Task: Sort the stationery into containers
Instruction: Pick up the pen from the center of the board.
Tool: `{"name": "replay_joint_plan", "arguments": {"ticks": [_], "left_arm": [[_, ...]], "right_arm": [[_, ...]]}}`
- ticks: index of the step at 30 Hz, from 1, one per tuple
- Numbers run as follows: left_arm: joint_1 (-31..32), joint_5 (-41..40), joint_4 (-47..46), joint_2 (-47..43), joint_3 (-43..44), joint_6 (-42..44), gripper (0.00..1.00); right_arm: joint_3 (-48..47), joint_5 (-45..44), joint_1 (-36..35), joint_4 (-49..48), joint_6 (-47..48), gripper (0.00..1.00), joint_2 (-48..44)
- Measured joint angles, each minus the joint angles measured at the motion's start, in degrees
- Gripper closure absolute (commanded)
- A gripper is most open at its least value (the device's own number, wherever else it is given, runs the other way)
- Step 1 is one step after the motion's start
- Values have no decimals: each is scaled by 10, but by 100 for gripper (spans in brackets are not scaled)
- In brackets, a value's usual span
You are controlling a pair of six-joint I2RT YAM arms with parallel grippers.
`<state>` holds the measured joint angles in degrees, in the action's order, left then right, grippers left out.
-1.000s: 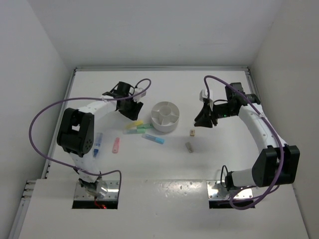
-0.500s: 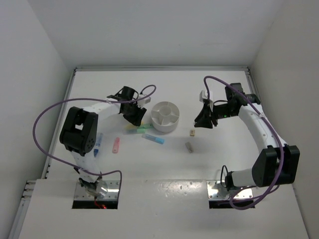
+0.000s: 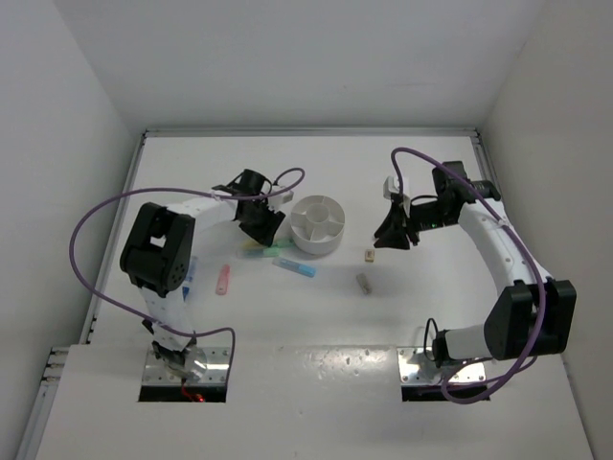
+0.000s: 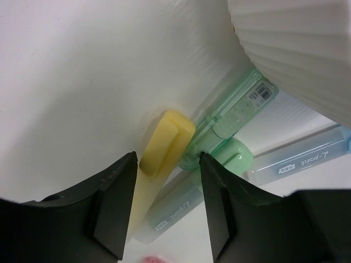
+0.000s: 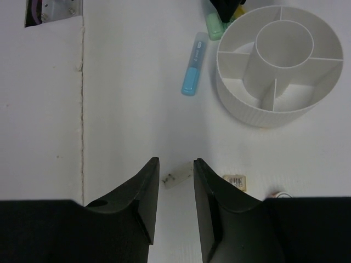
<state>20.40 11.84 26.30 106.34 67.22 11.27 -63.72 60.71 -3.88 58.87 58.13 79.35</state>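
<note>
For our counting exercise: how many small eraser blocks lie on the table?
2 clear ones: a tan block right of the organiser, and a grey block nearer the arms. A reddish bit, half hidden by the right fingers, may be a third.

Left of the organiser (image 3: 317, 223), the yellow marker (image 4: 164, 143) and green marker (image 4: 230, 118) are lying packed side by side. The green one is sitting just beside the ribbed wall, and the left gripper (image 3: 269, 230) is crowding over them. Right of the organiser, bare table (image 3: 359, 225) is stretching to the right gripper (image 3: 392, 237).
</note>
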Motion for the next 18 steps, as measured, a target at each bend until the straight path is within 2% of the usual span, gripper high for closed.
{"name": "replay_joint_plan", "arguments": {"ticks": [10,13,18], "left_arm": [[-37,8,-3,-7,0,-4,43],[-43,13,-2,-7,0,-6,38],[-48,35,-3,-7,0,-8,38]], "right_arm": [[0,3,4,9,9,67,2],[-2,4,5,12,9,67,3],[-5,8,5,15,13,67,3]]}}
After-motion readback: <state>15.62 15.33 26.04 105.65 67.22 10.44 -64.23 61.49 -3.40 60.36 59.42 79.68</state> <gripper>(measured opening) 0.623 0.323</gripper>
